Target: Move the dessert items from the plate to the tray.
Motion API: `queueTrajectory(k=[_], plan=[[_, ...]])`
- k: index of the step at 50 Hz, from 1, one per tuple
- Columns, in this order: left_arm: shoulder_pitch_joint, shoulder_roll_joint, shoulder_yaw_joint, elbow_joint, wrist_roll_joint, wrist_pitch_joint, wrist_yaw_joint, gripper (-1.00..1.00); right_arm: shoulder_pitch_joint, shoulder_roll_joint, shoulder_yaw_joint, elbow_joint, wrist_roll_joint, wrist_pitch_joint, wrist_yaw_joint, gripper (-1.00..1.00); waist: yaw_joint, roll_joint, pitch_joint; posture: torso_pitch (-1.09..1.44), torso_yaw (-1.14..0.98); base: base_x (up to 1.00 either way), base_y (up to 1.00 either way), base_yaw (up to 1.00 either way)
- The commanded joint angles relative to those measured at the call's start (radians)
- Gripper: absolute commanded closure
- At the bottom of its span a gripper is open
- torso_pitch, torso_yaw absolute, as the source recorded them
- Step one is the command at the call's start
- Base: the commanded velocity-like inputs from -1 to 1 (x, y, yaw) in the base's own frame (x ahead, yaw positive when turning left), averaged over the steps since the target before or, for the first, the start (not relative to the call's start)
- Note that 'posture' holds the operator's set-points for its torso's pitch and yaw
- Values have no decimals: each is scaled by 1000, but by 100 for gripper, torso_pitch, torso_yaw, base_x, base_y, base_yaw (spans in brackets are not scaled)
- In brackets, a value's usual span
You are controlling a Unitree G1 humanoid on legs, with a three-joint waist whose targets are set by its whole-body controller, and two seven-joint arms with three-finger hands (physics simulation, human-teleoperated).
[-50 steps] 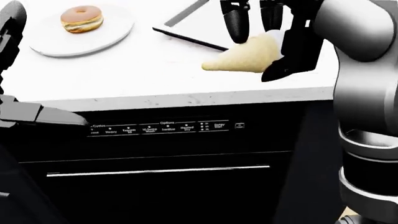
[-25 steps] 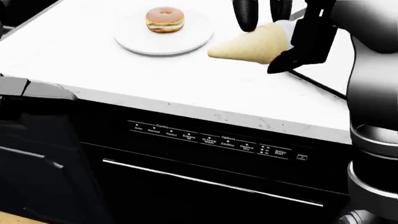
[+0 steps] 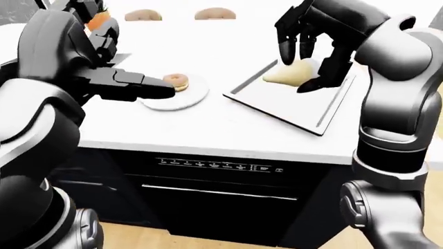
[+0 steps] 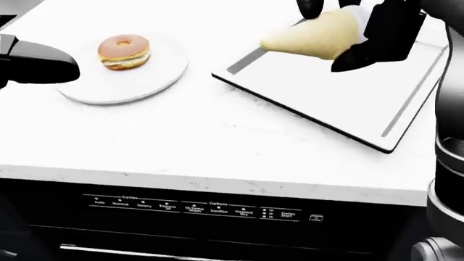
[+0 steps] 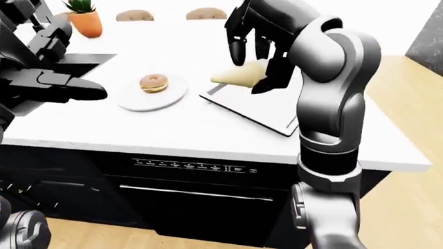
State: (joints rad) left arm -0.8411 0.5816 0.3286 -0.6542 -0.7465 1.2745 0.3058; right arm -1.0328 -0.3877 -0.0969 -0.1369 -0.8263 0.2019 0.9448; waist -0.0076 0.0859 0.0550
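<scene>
- Head view looks down on a white counter [image 4: 217,141] with a black dishwasher [image 4: 203,228] under its near edge, control strip showing.
- Right arm [image 5: 332,78] is the big grey thing coming in from the right, bent over the counter's right part.
- Tray [image 4: 363,103] is flat and white with a dark rim, sitting angled near the counter's right edge.
- Plate [image 4: 127,81] is round and white, left of the tray and clearly apart from it, over by the counter's left side.
- Right hand [image 4: 355,27] has its dark fingers clamped on the cone [image 4: 315,38], a pale pastry lying sideways with its tip pointing left, over the tray's far left corner. Can't tell if it touches the tray.
- Left hand [image 3: 138,85] hangs near the plate's left rim, not holding anything; can't tell whether its fingers are apart or together.
- Donut [image 4: 123,51] sits on the plate, toward its far side.
- Orange plant pot [image 5: 84,21] sits at the counter's far left corner.
</scene>
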Motion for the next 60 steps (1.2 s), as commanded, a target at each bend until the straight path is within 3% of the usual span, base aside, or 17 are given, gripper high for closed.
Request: queueTrajectory(k=[1,6,11,12,15,19,23,31,35,37,38,43,46,50,51,56,60], plan=[[-31,10,0,10,22,-10,-13,-100,-22,-13,-5,5,5,-1,-5,99,-8,18,-5,0,0,41,-11,0],[-67,13,-10,27,46,10,-32,-100,-18,-26,-13,-14,17,9,15,99,0,-13,-11,0,0,32,-7,0],[-105,16,-23,49,80,28,-65,-100,-24,-45,-15,-20,17,11,27,100,3,-107,-15,0,0,0,0,0],[-111,15,-21,48,84,35,-70,-100,-24,-47,-16,-19,17,9,28,100,4,-78,-28,0,0,6,0,0],[-126,18,-16,46,93,53,-85,-100,-29,-55,-22,-26,24,10,37,100,0,-104,-8,0,0,17,0,0],[-144,24,-12,51,109,66,-106,-100,-40,-65,-22,-24,23,10,44,100,-18,-86,25,0,0,1,0,0],[-150,18,1,31,109,94,-111,-100,-42,-65,-22,-36,16,23,54,100,-12,-15,-7,0,0,8,17,0],[-165,7,-7,29,130,100,-121,-100,-58,-73,-34,-32,37,40,33,100,-14,-43,-3,0,0,8,8,0],[-177,5,-4,30,139,105,-125,-100,-57,-85,-30,-28,37,37,27,100,3,-109,-3,0,0,0,0,0],[-175,3,-3,28,143,105,-128,-100,-55,-90,-28,-25,32,30,28,100,-1,-86,0,0,0,0,0,0],[-174,1,-1,27,144,106,-128,-100,-54,-90,-28,-26,31,28,27,100,0,-79,-34,0,0,5,16,0],[-168,-3,-5,23,152,101,-132,-100,-45,-83,-30,-25,34,24,23,100,11,-109,-37,0,0,14,23,0],[-154,-9,-10,21,162,90,-137,-100,-42,-81,-34,-32,38,30,24,100,11,-97,-16,0,0,11,15,0],[-155,-15,-17,22,176,87,-145,-100,-37,-76,-36,-44,48,55,28,98,-19,-8,-6,0,0,0,0,0],[-156,-16,-17,20,178,91,-147,-100,-32,-76,-36,-43,49,60,30,98,-18,-39,-22,0,0,0,0,-18],[-164,-16,-16,18,189,101,-157,-100,-25,-81,-33,-52,61,64,42,98,1,-39,-47,0,0,0,0,-47],[-170,-20,-13,10,195,115,-162,-100,-12,-89,-30,-52,54,42,48,98,21,-114,-2,0,0,0,0,0]])
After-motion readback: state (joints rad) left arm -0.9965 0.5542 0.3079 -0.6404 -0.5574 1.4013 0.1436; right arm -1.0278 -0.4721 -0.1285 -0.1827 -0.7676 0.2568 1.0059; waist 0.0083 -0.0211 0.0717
